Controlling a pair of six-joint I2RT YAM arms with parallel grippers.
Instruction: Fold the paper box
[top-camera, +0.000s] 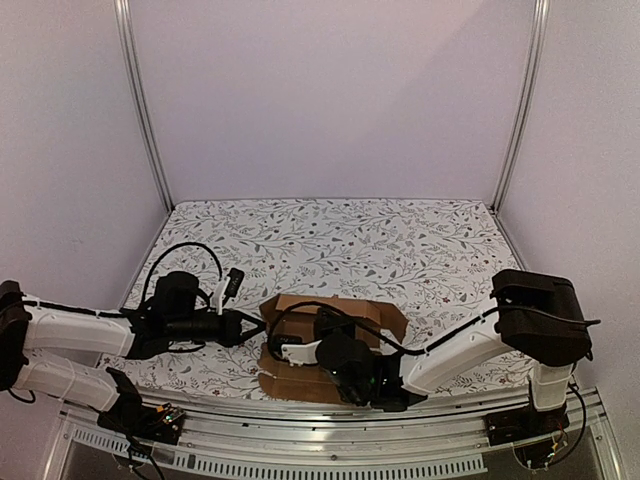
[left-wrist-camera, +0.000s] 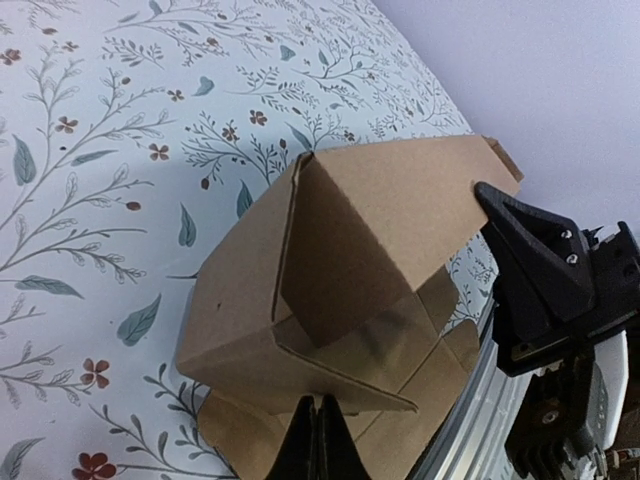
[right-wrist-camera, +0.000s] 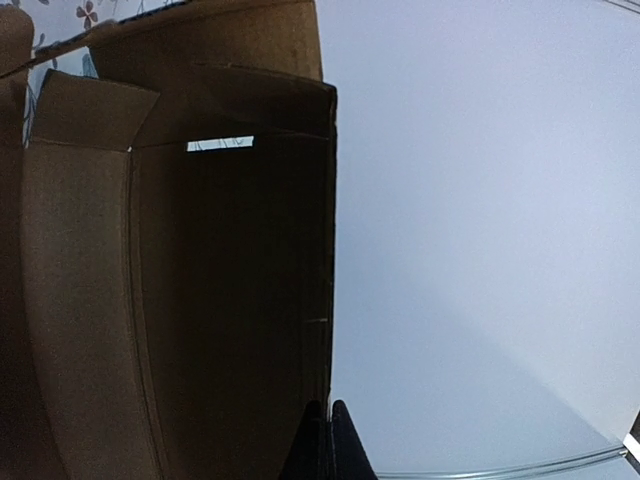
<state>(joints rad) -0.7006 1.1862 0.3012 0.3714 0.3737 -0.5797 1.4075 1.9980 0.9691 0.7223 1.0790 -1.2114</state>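
Note:
The paper box is brown cardboard, partly folded, with its walls standing up near the table's front edge. In the left wrist view the paper box shows a slanted inner flap and flat panels underneath. My left gripper is shut, and its tips touch the lower edge of a folded panel. It reaches the box's left side from the left. My right gripper is shut, with the edge of a box wall running into its tips. The right gripper lies over the box's middle and front right.
The flowered tablecloth stretches behind and to both sides of the box. A metal rail runs along the front edge just below the box. Plain lavender walls with upright metal posts close in the back and sides.

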